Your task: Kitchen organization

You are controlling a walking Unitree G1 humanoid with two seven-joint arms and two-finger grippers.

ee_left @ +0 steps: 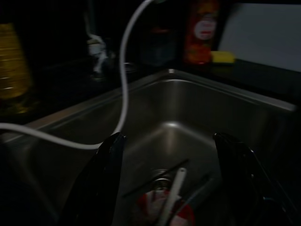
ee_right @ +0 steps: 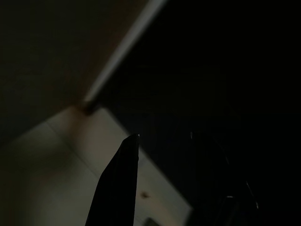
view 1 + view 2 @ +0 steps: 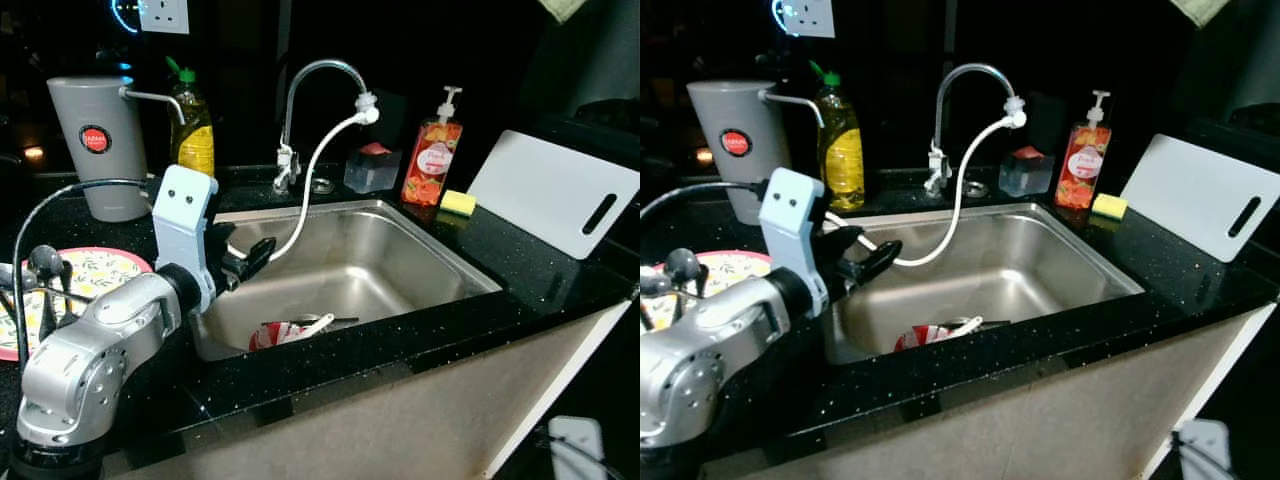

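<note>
Your robot's left gripper (image 3: pixel 243 262) hangs over the near-left corner of the steel sink (image 3: pixel 440 250), its two black fingers spread apart and holding nothing. In the left wrist view those fingers (image 1: pixel 106 179) frame the basin floor, where a red-and-white item (image 3: pixel 280 334) lies near the drain with a pale utensil (image 3: pixel 312 326) across it and a dark thin piece (image 3: pixel 338 320) beside it; what each is cannot be told for sure. A white hose (image 3: pixel 315 180) runs from the tap (image 3: pixel 320 90) down past the gripper.

By the look of it, you are early in the job. The dishes in the sink are untouched, and a patterned plate (image 3: pixel 95 275) sits on the black counter (image 3: pixel 560 280) at the robot's left, with utensils (image 3: pixel 45 265) lying on it. Behind the sink stand a yellow detergent bottle (image 3: pixel 194 135), a grey jug (image 3: pixel 100 145), an orange soap pump (image 3: pixel 432 160) and a yellow sponge (image 3: pixel 458 203); a white cutting board (image 3: pixel 555 190) leans at the far right.

The right gripper (image 2: pixel 117 183) is moving in shadow; you cannot tell its state.
</note>
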